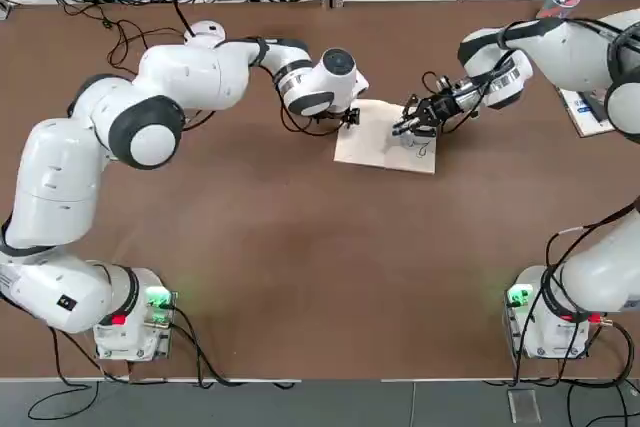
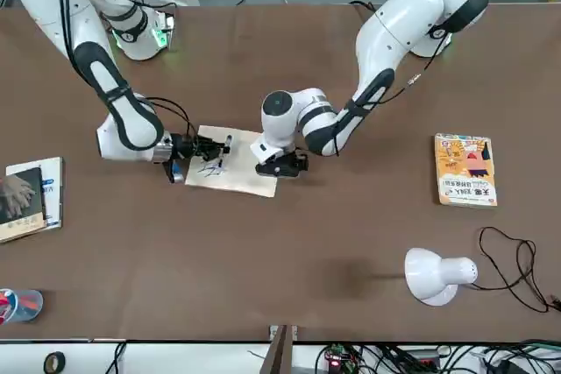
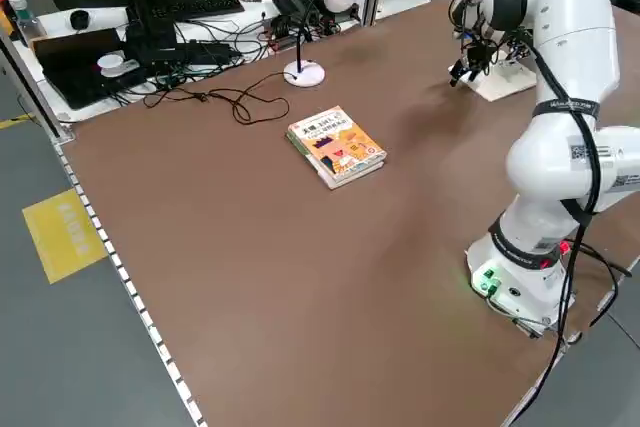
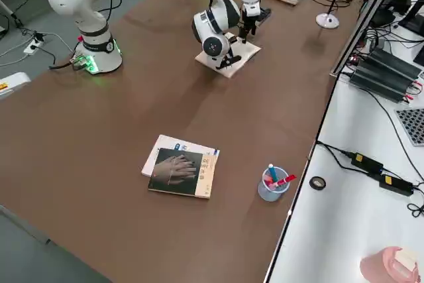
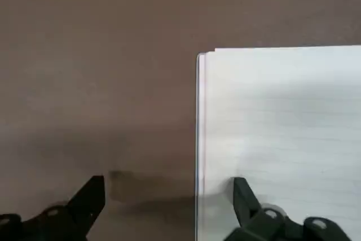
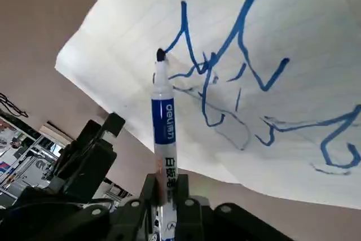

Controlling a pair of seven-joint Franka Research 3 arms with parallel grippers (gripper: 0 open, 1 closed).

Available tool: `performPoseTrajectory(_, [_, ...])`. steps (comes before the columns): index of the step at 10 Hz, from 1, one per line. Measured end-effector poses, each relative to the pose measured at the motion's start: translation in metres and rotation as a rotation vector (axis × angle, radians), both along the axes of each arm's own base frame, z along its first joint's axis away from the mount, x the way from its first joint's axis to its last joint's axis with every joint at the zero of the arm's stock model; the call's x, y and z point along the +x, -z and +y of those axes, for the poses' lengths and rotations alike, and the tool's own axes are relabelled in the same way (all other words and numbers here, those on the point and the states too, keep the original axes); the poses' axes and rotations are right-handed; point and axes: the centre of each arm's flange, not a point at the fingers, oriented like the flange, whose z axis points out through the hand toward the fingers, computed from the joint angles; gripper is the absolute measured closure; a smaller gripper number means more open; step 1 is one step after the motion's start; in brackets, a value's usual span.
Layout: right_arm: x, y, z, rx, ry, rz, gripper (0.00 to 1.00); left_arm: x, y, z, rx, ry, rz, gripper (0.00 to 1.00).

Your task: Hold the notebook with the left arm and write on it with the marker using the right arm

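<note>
The cream-white notebook (image 1: 385,137) lies open on the brown table, its page (image 6: 282,38) covered with blue scribbles. My right gripper (image 1: 412,127) hangs over its right part, shut on the marker (image 6: 163,134). The marker's dark tip touches the page at the end of a blue line. My left gripper (image 1: 350,115) sits at the notebook's far left corner, low on the table. In the left wrist view it (image 5: 168,201) is open and straddles the page edge (image 5: 198,139): one finger (image 5: 245,198) on the paper, the other (image 5: 90,198) over bare table.
A yellow-orange cartoon-cover book (image 2: 465,170) and a white desk lamp (image 2: 436,275) lie on the left arm's side. A dark-covered book (image 4: 182,171) and a cup of pens (image 4: 271,183) sit beyond the right arm. Cables run along the far edge.
</note>
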Motion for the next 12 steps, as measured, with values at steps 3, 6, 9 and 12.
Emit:
performPoseTrajectory(3, [0.010, -0.011, -0.010, 0.031, 0.003, -0.005, 0.82, 0.000, 0.000, 0.000, 0.000, 0.000, 0.000, 0.00])
performPoseTrajectory(6, [0.023, -0.037, -0.041, 0.034, -0.106, -0.041, 0.82, 0.000, 0.000, 0.000, 0.000, 0.000, 0.000, 0.00])
performPoseTrajectory(9, [0.036, -0.073, -0.099, -0.028, -0.273, -0.140, 0.82, 0.000, 0.000, 0.000, 0.000, 0.000, 0.000, 0.00])
performPoseTrajectory(12, [0.044, -0.106, -0.160, -0.099, -0.457, -0.311, 0.82, 0.000, 0.000, 0.000, 0.000, 0.000, 0.000, 0.00])
